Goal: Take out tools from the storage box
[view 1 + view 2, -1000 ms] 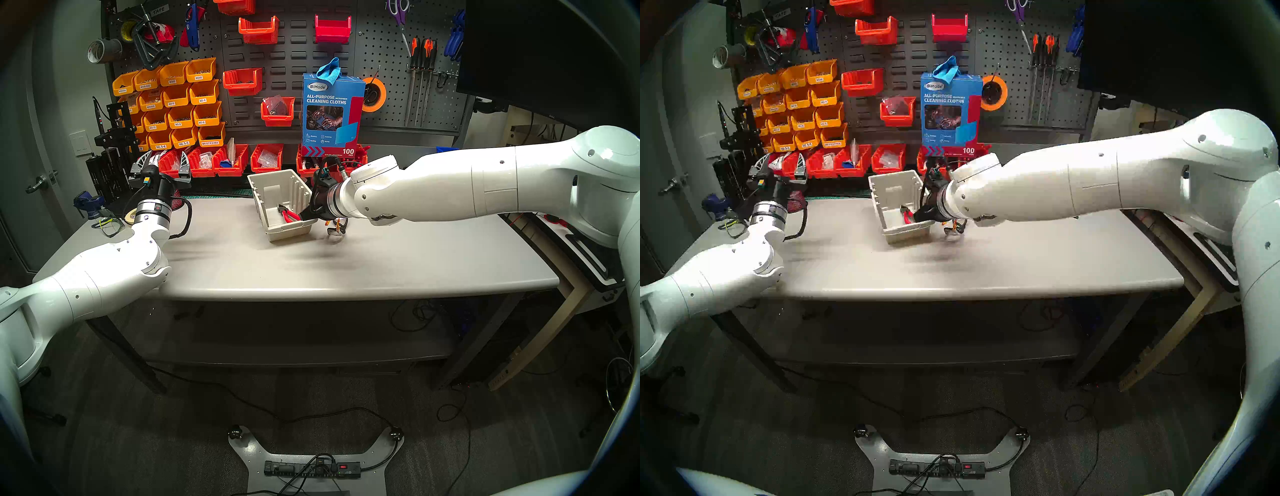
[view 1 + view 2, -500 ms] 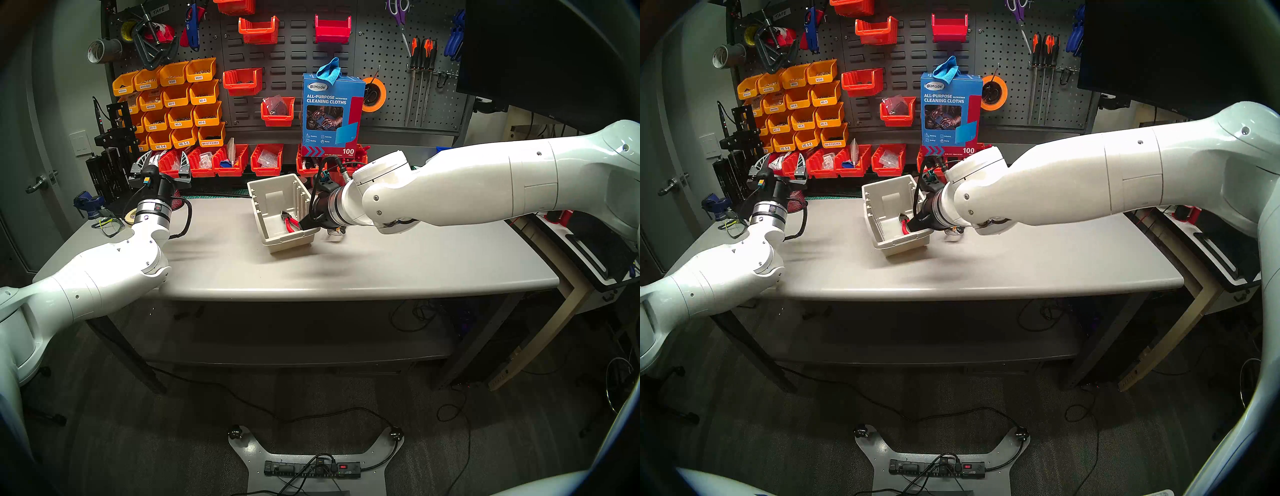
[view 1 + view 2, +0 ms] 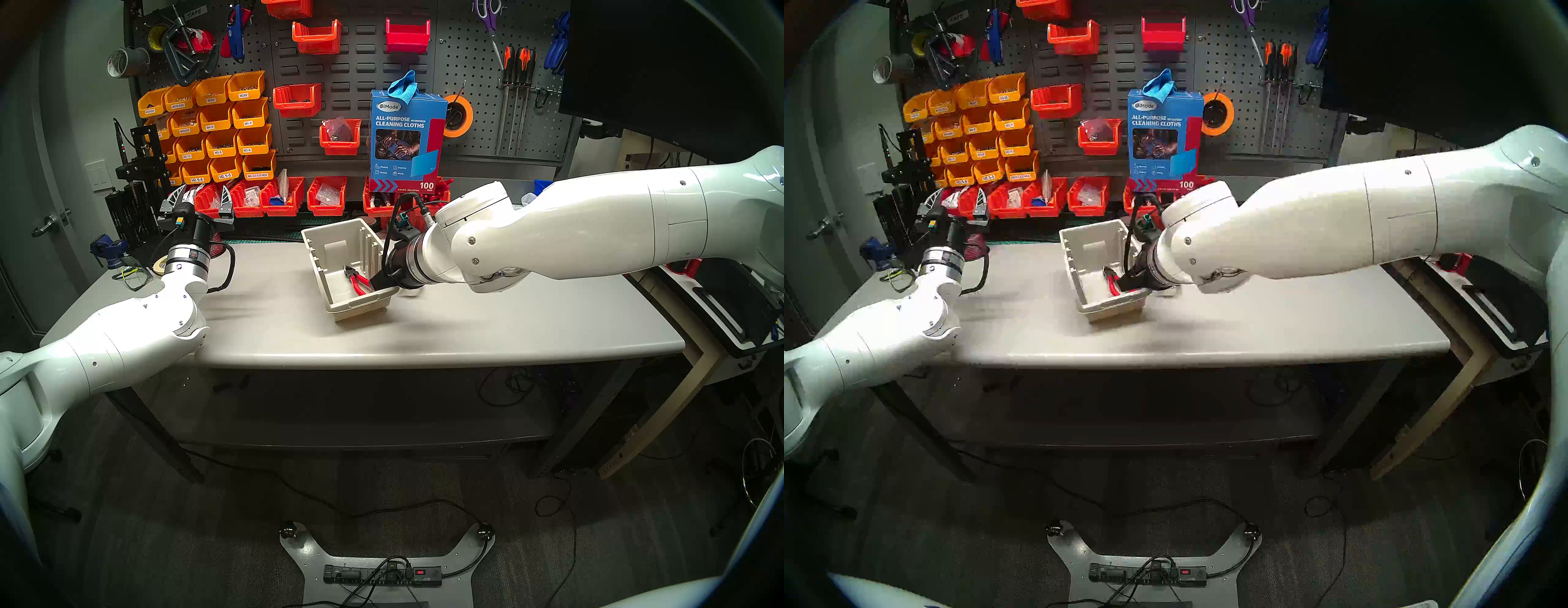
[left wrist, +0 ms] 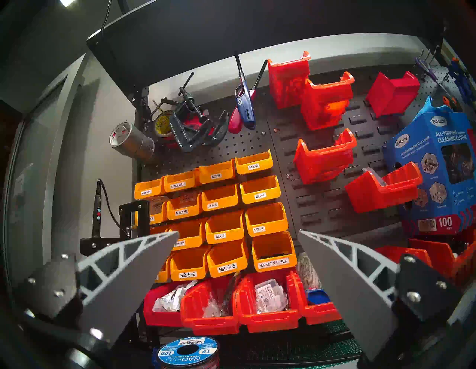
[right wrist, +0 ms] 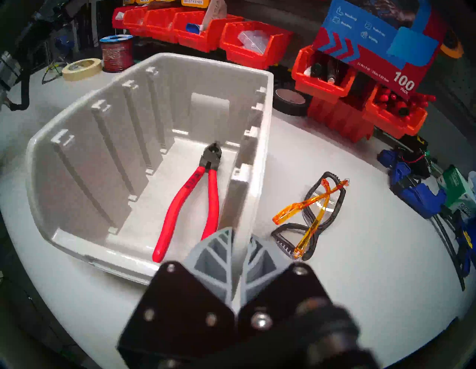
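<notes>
The beige-grey storage box [image 3: 339, 250] [image 3: 1100, 312] [image 5: 77, 165] sits at the middle of the table, turned at an angle. Red-handled pliers [image 3: 359, 283] [image 3: 1110, 281] [image 5: 190, 198] lie on its floor by the right wall. My right gripper [image 3: 380, 282] [image 3: 1128, 282] [image 5: 240, 238] is shut on that right wall near the front corner, one finger inside and one outside. Folded safety glasses with orange arms [image 5: 316, 214] lie on the table just right of the box; my right wrist hides them in the head views. My left gripper [image 3: 203, 191] [image 3: 958, 195] [image 4: 238, 233] stands open and empty at the table's back left.
Red bins [image 3: 282, 197] line the back edge, with the blue cleaning-cloth box [image 3: 405, 140] above them. A tape roll [image 5: 82, 68], a wire spool [image 5: 117, 52] and green-framed glasses [image 3: 135, 276] sit at the left. Blue clamps [image 5: 412, 185] lie at the right.
My right gripper, shut on the box wall, has drawn the box toward the table's front and turned it. The safety glasses stayed put and slipped behind my wrist. The left arm has not moved.
</notes>
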Controlling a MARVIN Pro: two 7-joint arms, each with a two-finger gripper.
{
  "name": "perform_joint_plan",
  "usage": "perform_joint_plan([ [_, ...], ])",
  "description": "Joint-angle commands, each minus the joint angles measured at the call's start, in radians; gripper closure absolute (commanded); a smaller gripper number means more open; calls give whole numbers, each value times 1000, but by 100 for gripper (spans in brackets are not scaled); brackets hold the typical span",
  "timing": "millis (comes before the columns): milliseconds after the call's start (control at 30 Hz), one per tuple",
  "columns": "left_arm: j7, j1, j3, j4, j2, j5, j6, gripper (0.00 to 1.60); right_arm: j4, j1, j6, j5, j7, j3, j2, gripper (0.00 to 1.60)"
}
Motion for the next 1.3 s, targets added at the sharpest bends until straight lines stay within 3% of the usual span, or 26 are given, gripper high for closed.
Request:
perform_joint_plan([
  [0, 3, -15, -11, 2, -1, -2, -1, 0, 42, -50, -38, -4, 17, -1, -23, 82],
  [33, 3, -15, -11, 2, -1, -2, -1, 0, 49, -57, -45, 3, 19, 2, -25, 67],
  [67, 3, -15, -11, 2, -1, -2, -1, 0, 56, -62, -51, 5, 20, 4, -28, 36],
  [200, 3, -15, -11, 2, -1, -2, -1, 0, 87, -75, -73, 24, 36, 25, -37, 0],
  [400, 3, -15, -11, 2, -1, -2, -1, 0, 113, -67, -81, 37, 51, 34, -28, 0],
  [667, 2, -15, -11, 2, 0, -2, -1, 0, 128, -47, -96, 44, 71, 23, 40, 0],
  [967, 2, -14, -10, 1, 0, -2, -1, 0, 114, 60, -111, 0, 102, 54, 124, 0],
  [1267, 2, -14, -10, 1, 0, -2, -1, 0, 99, 102, -104, -29, 146, 75, 147, 0],
])
